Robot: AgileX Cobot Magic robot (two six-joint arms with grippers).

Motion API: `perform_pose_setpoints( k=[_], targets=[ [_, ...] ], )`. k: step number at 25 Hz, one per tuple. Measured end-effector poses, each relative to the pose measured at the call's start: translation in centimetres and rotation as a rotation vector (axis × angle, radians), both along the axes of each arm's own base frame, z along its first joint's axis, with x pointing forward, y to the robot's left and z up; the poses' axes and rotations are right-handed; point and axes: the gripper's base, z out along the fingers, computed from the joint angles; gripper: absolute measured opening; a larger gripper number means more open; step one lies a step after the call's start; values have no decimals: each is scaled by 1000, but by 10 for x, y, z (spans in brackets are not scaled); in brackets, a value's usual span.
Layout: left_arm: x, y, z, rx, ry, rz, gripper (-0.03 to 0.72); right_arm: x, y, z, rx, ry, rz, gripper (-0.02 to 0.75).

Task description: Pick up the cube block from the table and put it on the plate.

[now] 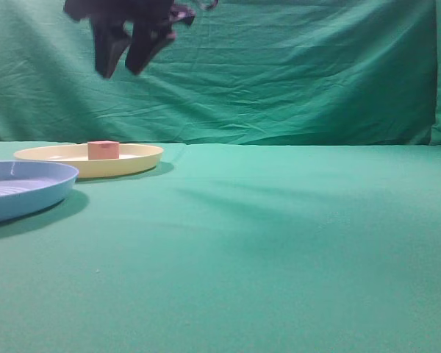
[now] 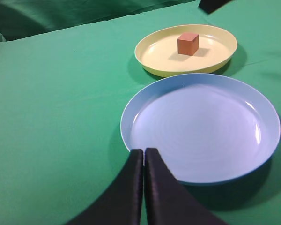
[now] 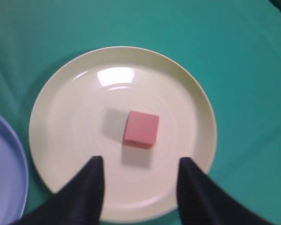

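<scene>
The cube block point(image 1: 103, 150) sits on the cream-yellow plate point(image 1: 136, 160) at the left of the green table point(image 1: 279, 243). In the right wrist view the cube block point(image 3: 141, 129) lies near the middle of the plate point(image 3: 65, 117), and my right gripper point(image 3: 140, 163) is open and empty above it. In the exterior view that gripper point(image 1: 125, 62) hangs high above the plate. The left wrist view shows the cube block point(image 2: 188, 43) on the plate point(image 2: 154, 49). My left gripper point(image 2: 144, 152) is shut and empty, at the near edge of the blue plate.
A light blue plate point(image 1: 22, 187) lies in front of the cream one, at the left edge; it also shows in the left wrist view point(image 2: 201, 126) and the right wrist view point(image 3: 2, 178). A wrinkled green backdrop point(image 1: 294, 73) hangs behind the table.
</scene>
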Motion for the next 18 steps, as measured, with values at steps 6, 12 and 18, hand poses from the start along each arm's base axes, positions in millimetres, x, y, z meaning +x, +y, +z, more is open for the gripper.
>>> perform_pose_setpoints(
  k=[6, 12, 18],
  targets=[
    [0, 0, 0, 0, 0, 0, 0, -51, -59, 110, -76, 62, -73, 0],
    [0, 0, 0, 0, 0, 0, 0, -83, -128, 183, 34, 18, -214, 0],
    [0, 0, 0, 0, 0, 0, 0, -130, -171, 177, 34, 39, -238, 0]
  ],
)
